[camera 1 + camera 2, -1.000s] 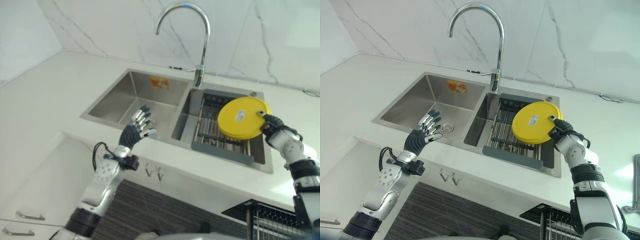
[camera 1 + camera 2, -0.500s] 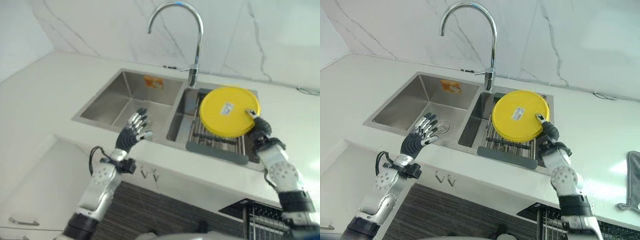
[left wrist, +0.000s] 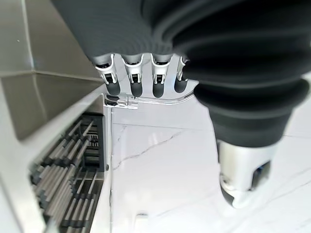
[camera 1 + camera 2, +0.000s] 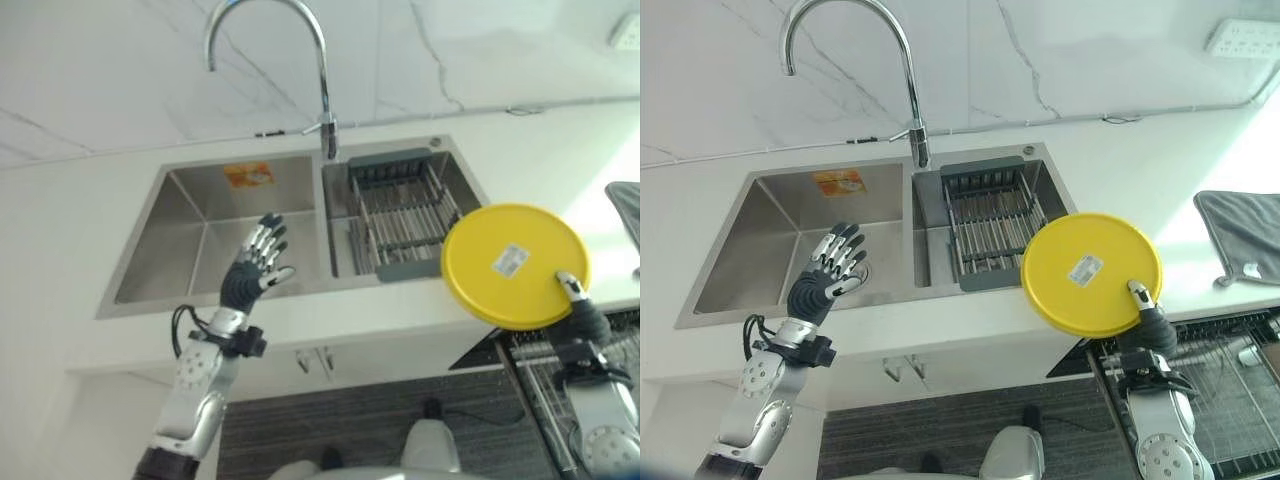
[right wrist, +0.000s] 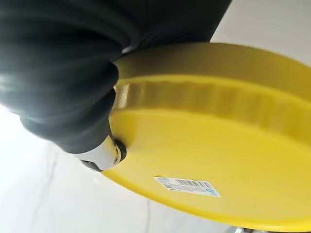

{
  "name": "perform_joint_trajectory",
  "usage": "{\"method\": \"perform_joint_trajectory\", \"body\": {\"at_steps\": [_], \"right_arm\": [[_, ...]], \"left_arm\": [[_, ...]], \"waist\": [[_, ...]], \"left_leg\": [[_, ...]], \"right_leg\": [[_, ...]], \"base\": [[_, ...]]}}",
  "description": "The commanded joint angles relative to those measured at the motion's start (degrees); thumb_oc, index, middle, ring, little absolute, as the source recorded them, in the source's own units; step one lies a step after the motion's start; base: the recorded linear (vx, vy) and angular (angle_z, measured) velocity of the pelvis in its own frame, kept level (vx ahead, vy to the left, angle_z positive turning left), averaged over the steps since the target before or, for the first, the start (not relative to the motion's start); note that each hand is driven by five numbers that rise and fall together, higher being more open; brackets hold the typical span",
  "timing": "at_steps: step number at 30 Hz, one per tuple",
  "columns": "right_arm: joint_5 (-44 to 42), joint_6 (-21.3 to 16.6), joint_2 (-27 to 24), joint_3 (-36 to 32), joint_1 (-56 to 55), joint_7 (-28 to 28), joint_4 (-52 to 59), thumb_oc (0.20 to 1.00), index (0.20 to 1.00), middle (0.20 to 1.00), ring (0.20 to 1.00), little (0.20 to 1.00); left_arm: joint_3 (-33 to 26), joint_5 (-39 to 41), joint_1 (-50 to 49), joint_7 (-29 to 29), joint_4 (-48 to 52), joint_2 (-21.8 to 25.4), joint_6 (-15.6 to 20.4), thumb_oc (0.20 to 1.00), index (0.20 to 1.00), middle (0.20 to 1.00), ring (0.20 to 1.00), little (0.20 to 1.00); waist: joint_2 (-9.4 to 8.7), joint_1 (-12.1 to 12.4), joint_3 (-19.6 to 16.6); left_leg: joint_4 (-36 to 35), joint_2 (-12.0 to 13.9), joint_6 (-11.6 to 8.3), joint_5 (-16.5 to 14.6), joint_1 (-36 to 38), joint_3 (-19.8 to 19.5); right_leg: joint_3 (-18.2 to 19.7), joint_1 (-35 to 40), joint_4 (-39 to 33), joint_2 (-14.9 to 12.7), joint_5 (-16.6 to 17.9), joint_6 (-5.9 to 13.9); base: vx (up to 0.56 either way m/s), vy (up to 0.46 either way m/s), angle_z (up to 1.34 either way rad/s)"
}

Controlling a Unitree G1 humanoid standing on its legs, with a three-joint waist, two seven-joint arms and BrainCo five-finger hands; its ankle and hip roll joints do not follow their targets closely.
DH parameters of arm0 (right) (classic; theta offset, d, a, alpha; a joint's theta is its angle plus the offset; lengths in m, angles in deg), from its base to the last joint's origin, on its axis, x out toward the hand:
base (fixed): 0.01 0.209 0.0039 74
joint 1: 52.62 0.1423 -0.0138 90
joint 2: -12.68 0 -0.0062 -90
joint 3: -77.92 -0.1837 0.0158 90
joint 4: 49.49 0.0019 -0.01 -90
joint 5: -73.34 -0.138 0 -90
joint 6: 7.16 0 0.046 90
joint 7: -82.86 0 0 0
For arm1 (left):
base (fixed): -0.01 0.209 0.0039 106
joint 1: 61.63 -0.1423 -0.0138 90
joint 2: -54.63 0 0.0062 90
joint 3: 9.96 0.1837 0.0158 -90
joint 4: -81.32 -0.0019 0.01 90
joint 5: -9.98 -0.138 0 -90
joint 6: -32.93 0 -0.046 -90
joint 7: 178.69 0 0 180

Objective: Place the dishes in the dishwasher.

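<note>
From the head I see my right hand point(image 4: 1150, 325) pinching the yellow plate point(image 4: 1090, 272) by its rim above the worktop point(image 4: 970, 325) edge near the dishwasher rack point(image 4: 1230, 370), left hand point(image 4: 250, 275) open over the sink point(image 4: 190, 240), and my right wrist confirms thumb on plate.

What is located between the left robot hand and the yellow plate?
In the right eye view, the grey drying rack in the right sink basin lies between the open left robot hand and the yellow plate, which the right robot hand pinches.
</note>
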Motion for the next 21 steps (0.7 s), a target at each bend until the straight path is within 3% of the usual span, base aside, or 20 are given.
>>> {"method": "perform_joint_trajectory", "body": {"at_steps": [1, 3, 4, 5, 7, 9, 12, 14, 17, 21], "right_arm": [[-2.9, -6.9, -4.2, -1.7, 10.7, 3.4, -0.5, 0.200, 0.200, 0.200, 0.200, 0.200], [-2.6, -8.2, -4.8, -1.3, 11.1, 3.8, -0.5, 0.200, 0.200, 0.200, 0.200, 0.200], [-2.5, -8.9, -5.0, -0.7, 11.5, 3.7, -0.6, 0.200, 0.200, 0.200, 0.200, 0.200], [-2.2, -8.7, -4.4, 0.0, 12.5, 3.7, 0.2, 0.200, 0.200, 0.200, 0.200, 0.200], [-1.9, -7.9, -3.8, 0.2, 14.0, 3.1, 0.9, 0.200, 0.200, 0.200, 0.200, 0.200], [0.2, -7.5, -2.3, 1.9, 15.8, 1.7, 1.7, 0.200, 0.200, 0.200, 0.200, 0.200], [0.8, -7.2, -2.4, 2.9, 15.9, 0.3, 1.6, 0.200, 0.200, 0.200, 0.200, 0.200], [0.6, -7.2, -3.2, 2.9, 16.1, 0.3, 1.0, 0.200, 0.200, 0.200, 0.200, 0.200], [1.3, -7.8, -4.2, 2.4, 15.8, 0.9, 0.9, 0.200, 0.200, 0.200, 0.200, 0.200], [0.8, -8.4, -5.9, 1.6, 14.3, 2.7, 1.7, 0.200, 0.200, 0.200, 0.200, 0.200]], "left_arm": [[-0.1, 0.5, 2.5, -0.8, 7.2, 3.2, 4.8, 1.000, 1.000, 1.000, 1.000, 1.000], [1.1, -0.5, 3.3, -2.3, 7.0, 2.9, 5.1, 1.000, 1.000, 1.000, 1.000, 1.000], [1.7, -1.9, 3.9, -3.8, 6.8, 2.8, 5.0, 1.000, 1.000, 1.000, 1.000, 1.000], [1.6, -2.4, 4.4, -5.0, 6.6, 2.8, 4.3, 1.000, 1.000, 1.000, 1.000, 1.000], [0.4, -2.2, 4.8, -4.8, 7.0, 3.3, 3.3, 1.000, 1.000, 1.000, 1.000, 1.000], [0.1, -2.8, 5.8, -5.1, 7.5, 3.9, 2.1, 1.000, 1.000, 1.000, 1.000, 1.000], [1.5, -4.5, 7.1, -6.3, 7.6, 3.3, 1.0, 1.000, 1.000, 1.000, 1.000, 1.000], [2.0, -5.3, 7.5, -7.1, 7.7, 3.1, 0.8, 1.000, 1.000, 1.000, 1.000, 1.000], [2.2, -5.4, 7.3, -7.6, 7.3, 2.7, 1.6, 1.000, 1.000, 1.000, 1.000, 1.000], [2.7, -5.8, 6.7, -7.5, 7.1, 2.4, 2.8, 1.000, 1.000, 1.000, 1.000, 1.000]], "waist": [[0.50, 1.0, -1.0], [0.43, 1.7, -1.5], [0.40, 2.5, -1.9], [0.50, 4.1, -2.3], [0.62, 5.5, -2.8], [-0.07, 6.8, -3.5], [-1.07, 6.8, -3.9], [-1.36, 6.4, -4.0], [-1.78, 5.7, -4.0], [-1.83, 4.2, -4.0]], "left_leg": [[-1.8, 4.3, -4.76, 0.9, 1.4, -3.6], [-3.3, 4.0, -4.43, 1.8, 1.3, -3.7], [-3.9, 4.0, -4.19, 2.1, 1.3, -3.3], [-4.2, 4.4, -4.10, 2.2, 1.2, -2.1], [-4.0, 5.0, -4.20, 2.4, 0.8, -1.2], [-2.8, 6.2, -4.89, 2.5, -0.1, -0.1], [-0.7, 8.8, -6.05, 3.0, -1.4, 1.3], [-1.0, 10.5, -7.05, 4.3, -2.2, 2.1], [-2.9, 12.1, -8.38, 6.8, -3.0, 3.1], [-5.5, 14.1, -10.01, 10.2, -4.7, 4.3]], "right_leg": [[-1.5, 7.4, 1.5, 6.9, -4.5, -1.69], [-2.6, 9.0, 2.8, 7.6, -5.8, -2.32], [-4.1, 9.8, 5.1, 6.8, -5.5, -2.37], [-6.9, 11.0, 7.0, 4.0, -4.6, -2.14], [-8.6, 12.5, 7.5, 1.5, -4.1, -1.58], [-10.8, 15.2, 2.5, 0.7, -5.0, -1.10], [-11.3, 17.6, -3.5, 2.3, -8.5, -1.46], [-10.3, 18.5, -7.8, 4.8, -10.7, -1.56], [-8.8, 19.0, -11.7, 7.7, -10.8, -1.46], [-7.3, 18.6, -14.4, 11.3, -10.7, -3.12]], "base": [[-0.27, 0.252, -0.48], [-0.23, 0.113, -0.11], [-0.24, -0.078, -0.45], [-0.26, -0.139, -0.66], [-0.24, -0.256, -1.11], [-0.23, -0.414, -0.74], [-0.19, -0.328, -0.95], [-0.30, -0.378, -0.93], [-0.31, -0.396, -0.48], [-0.25, -0.337, -0.36]]}}
